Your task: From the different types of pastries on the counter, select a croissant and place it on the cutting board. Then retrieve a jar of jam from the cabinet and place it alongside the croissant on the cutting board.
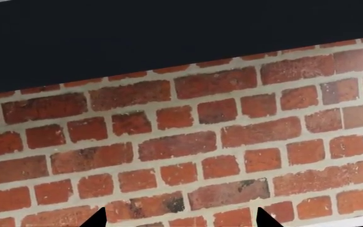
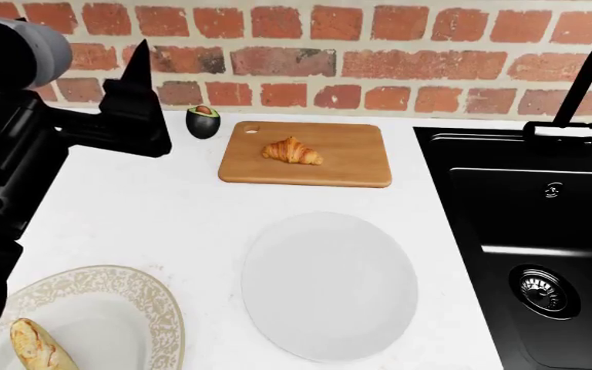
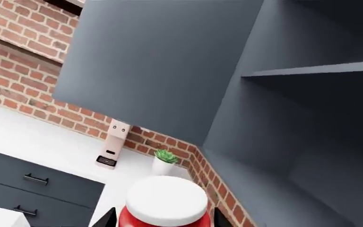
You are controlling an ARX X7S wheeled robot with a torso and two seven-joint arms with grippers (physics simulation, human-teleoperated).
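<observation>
Stage one is complete: the croissant [image 2: 293, 150] lies on the cutting board [image 2: 353, 166], left of centre, at the far side of the table [image 2: 173, 223].

Stage two is in progress. In the right wrist view the right gripper [image 3: 163, 216] has its fingers closed around the jar of jam [image 3: 165, 205], beside the open cabinet [image 3: 282, 118]. Placement on the board remains.

The left gripper [image 1: 178, 218] faces the brick wall [image 1: 188, 137]; its fingers are spread and empty.

Clearance: the board's right half is bare. The avocado [image 2: 203, 121] sits just off its far-left corner, the white plate [image 2: 329, 285] lies nearer, and the sink [image 2: 533, 247] is to the right.
</observation>
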